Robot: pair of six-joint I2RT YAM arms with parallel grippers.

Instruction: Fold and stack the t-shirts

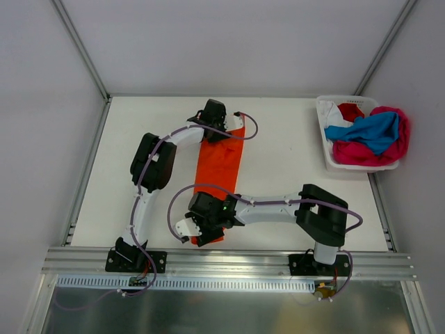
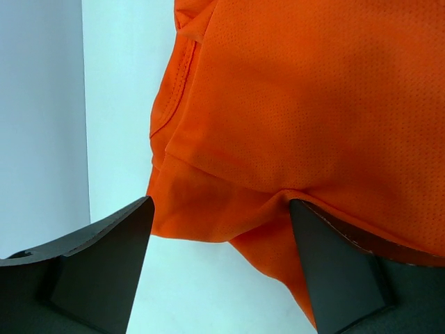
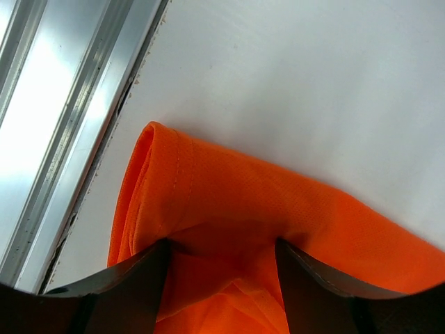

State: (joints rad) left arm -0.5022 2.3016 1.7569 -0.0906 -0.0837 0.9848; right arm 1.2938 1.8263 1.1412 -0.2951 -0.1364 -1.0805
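A vivid orange t-shirt (image 1: 221, 167) lies as a long narrow strip on the white table (image 1: 292, 174), running from far to near. My left gripper (image 1: 214, 125) is at its far end. In the left wrist view the left gripper (image 2: 220, 202) is open, with the shirt's edge (image 2: 292, 104) between its jaws and one finger (image 2: 341, 271) over the cloth. My right gripper (image 1: 198, 233) is at the near end. In the right wrist view the right gripper (image 3: 222, 241) is partly closed, straddling the folded hem (image 3: 229, 188).
A white plastic basket (image 1: 325, 149) stands at the far right of the table and holds blue (image 1: 368, 131), magenta-pink (image 1: 361, 154), red (image 1: 351, 111) and white (image 1: 331, 111) shirts. The metal rail (image 1: 229, 259) runs along the near table edge, close to the right gripper.
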